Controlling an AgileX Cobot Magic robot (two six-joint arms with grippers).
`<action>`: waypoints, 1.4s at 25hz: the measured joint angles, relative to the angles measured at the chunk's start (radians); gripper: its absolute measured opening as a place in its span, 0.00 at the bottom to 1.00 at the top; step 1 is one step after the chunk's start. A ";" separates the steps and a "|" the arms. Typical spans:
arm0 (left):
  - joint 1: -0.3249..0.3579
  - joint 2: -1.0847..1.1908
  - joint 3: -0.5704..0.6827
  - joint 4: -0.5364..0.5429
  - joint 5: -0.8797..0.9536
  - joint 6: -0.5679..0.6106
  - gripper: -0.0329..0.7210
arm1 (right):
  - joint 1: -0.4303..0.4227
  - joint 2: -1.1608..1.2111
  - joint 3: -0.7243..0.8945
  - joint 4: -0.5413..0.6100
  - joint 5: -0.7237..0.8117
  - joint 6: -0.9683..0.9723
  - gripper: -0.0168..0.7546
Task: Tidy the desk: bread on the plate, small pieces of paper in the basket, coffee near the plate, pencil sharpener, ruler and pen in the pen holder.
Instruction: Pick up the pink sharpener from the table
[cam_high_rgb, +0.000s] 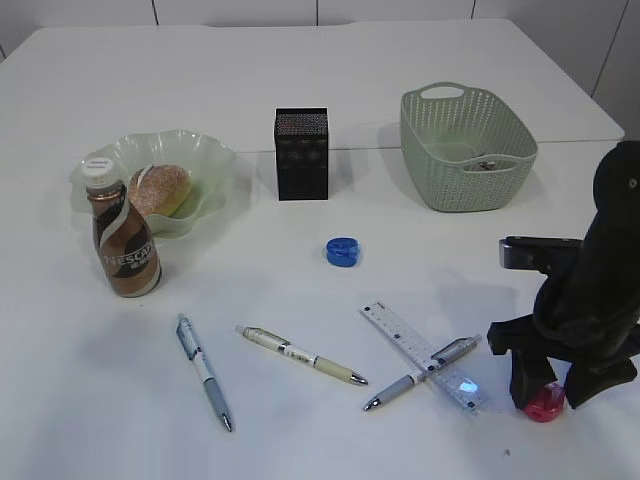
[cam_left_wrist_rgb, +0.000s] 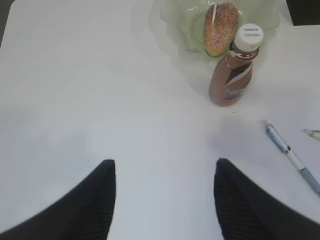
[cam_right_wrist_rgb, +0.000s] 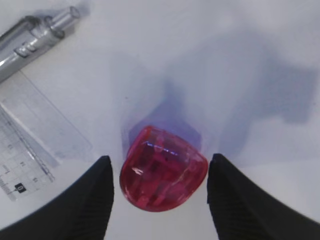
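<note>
My right gripper (cam_right_wrist_rgb: 157, 200) stands at the desk's near right corner, jaws spread wide with the red pencil sharpener (cam_right_wrist_rgb: 162, 169) lying between them, untouched. My left gripper (cam_left_wrist_rgb: 165, 200) hangs open and empty over bare desk (cam_left_wrist_rgb: 100, 90).

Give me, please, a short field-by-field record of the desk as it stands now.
bread: on plate
plate: back left
coffee: upright, in front of plate
holder: black, back centre
basket: back right, small scraps inside
blue sharpener: loose, mid-table
red sharpener: between open right tool's fingers
ruler: flat, a pen across it
pens: three loose in front
left tool: open, empty
right tool: open
</note>
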 joint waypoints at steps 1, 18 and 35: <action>0.000 0.000 0.000 0.000 0.000 0.000 0.62 | 0.000 0.004 0.000 0.000 0.000 0.000 0.63; 0.000 0.000 0.000 0.000 0.000 0.000 0.61 | 0.000 0.036 0.000 0.013 0.000 0.000 0.56; 0.000 0.000 0.000 0.002 0.000 0.000 0.61 | 0.000 0.040 -0.089 0.020 0.195 -0.005 0.52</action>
